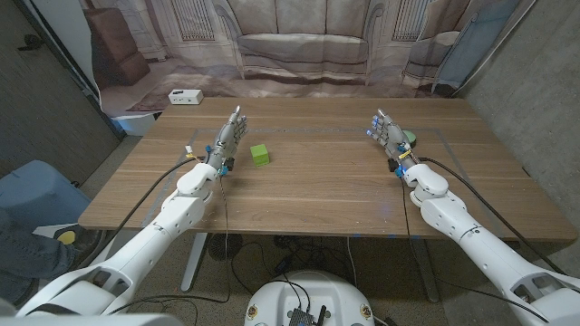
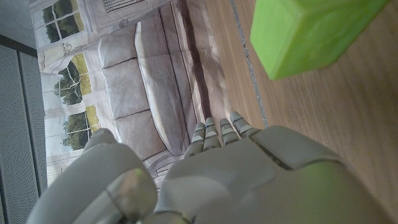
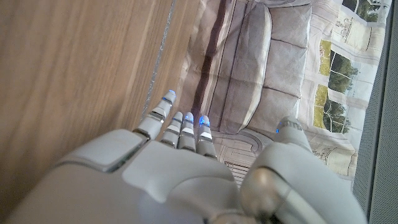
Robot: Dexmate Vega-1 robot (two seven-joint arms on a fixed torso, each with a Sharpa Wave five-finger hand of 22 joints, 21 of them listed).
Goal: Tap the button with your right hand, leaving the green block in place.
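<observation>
A green block [image 1: 260, 155] sits on the wooden table [image 1: 317, 195], left of the middle. My left hand [image 1: 230, 133] stands just left of the block, apart from it, fingers straight and holding nothing. The block [image 2: 311, 31] also appears beyond my left hand [image 2: 249, 180] in the left wrist view. Far to the right, my right hand [image 1: 390, 134] is raised with its fingers extended and empty. A small green rounded thing [image 1: 411, 138], probably the button, peeks out right behind that hand, mostly hidden. In the right wrist view my right hand [image 3: 186, 174] reaches over bare wood.
A white box [image 1: 185, 97] lies on the table's far left corner. A backdrop printed with a sofa [image 1: 299, 41] hangs behind the table. A blue seat [image 1: 36, 186] stands off the table's left side.
</observation>
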